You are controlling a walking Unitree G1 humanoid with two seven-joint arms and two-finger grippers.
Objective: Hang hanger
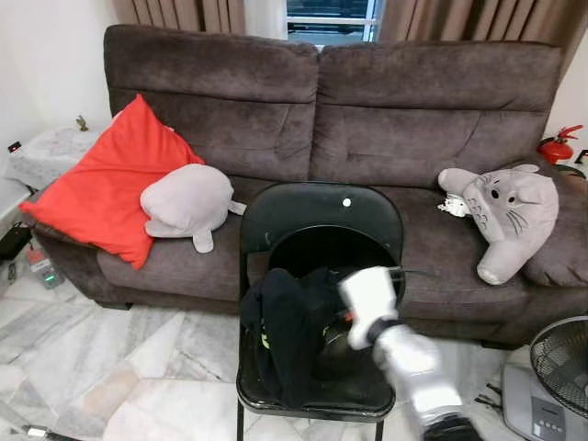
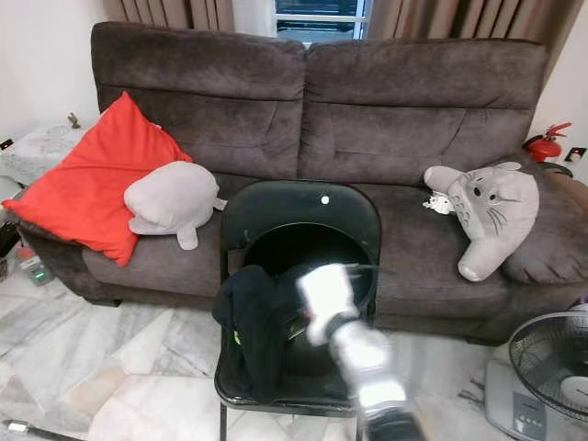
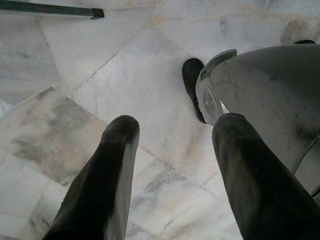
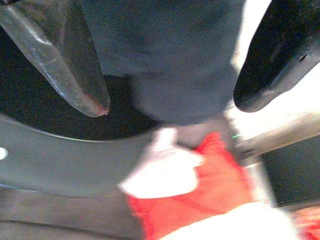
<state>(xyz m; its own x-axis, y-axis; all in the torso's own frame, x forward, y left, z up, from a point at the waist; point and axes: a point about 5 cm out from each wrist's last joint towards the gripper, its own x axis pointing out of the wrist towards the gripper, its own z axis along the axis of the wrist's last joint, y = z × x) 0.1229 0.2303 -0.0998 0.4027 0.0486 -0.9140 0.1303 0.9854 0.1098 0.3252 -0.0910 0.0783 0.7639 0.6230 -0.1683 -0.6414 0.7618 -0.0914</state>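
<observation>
A brown sofa (image 1: 331, 101) is seen behind a black folding chair (image 1: 317, 216), where dark clothing (image 1: 285, 331) is heaped on the seat. A thin wire hanger (image 1: 415, 272), blurred, is glimpsed beside the right tool (image 4: 170, 100), spread wide over the garment. The left tool (image 3: 175, 165) is held wide above marble floor (image 3: 60, 75).
</observation>
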